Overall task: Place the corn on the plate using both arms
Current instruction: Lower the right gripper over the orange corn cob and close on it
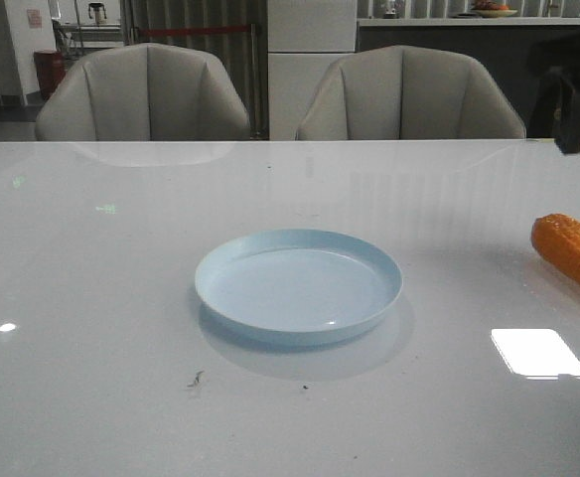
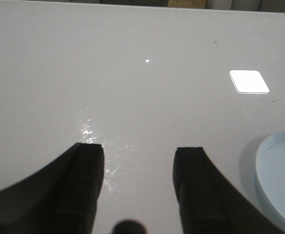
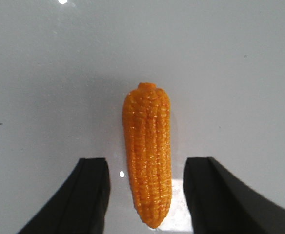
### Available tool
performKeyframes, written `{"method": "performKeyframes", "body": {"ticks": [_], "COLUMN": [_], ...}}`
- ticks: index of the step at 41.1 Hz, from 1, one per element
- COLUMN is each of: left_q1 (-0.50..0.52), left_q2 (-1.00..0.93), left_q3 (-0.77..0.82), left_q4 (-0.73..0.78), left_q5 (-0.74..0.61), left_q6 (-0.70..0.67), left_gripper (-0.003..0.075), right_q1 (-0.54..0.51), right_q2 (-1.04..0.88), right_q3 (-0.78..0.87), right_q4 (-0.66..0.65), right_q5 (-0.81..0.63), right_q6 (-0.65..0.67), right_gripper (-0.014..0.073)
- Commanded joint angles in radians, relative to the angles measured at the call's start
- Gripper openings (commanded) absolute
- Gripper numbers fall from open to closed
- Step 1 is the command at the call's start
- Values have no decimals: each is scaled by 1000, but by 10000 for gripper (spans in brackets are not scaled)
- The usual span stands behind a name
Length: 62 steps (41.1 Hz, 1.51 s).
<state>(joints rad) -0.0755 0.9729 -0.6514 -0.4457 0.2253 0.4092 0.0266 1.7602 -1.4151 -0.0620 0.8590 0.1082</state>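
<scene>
The orange corn (image 1: 574,252) lies on the white table at the far right edge of the front view, partly cut off. The pale blue plate (image 1: 228,261) sits empty in the middle of the table. In the right wrist view my right gripper (image 3: 147,165) is open above the corn (image 3: 147,161), one finger on each side of its tapered end, not touching it. In the left wrist view my left gripper (image 2: 138,153) is open and empty over bare table, with the plate's rim (image 2: 262,161) off to one side. Neither gripper's fingers show in the front view.
Two grey chairs (image 1: 143,92) stand behind the table's far edge. A dark part of the right arm (image 1: 573,99) hangs at the upper right of the front view. Bright light reflections (image 1: 536,352) lie on the glossy table.
</scene>
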Motion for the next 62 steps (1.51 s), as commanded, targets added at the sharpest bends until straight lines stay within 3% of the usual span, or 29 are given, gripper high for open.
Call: {"method": "performKeyframes", "body": {"ticks": [1, 28, 62], "left_q1": [-24, -35, -35], "left_q2": [-16, -16, -16], "left_q3": [-28, -28, -28], "left_q4": [-16, -16, -16], "left_q5": [-66, -66, -66], "left_q6": [4, 4, 4], "left_gripper": [403, 403, 403], "right_q1": [-16, -24, -24], "right_q2": [23, 178, 285], "right_q3": [-41, -41, -41], "right_q4": [-19, -18, -10], "right_q5": [-2, -91, -64], "right_q6": [-4, -5, -4], "right_gripper": [453, 453, 416]}}
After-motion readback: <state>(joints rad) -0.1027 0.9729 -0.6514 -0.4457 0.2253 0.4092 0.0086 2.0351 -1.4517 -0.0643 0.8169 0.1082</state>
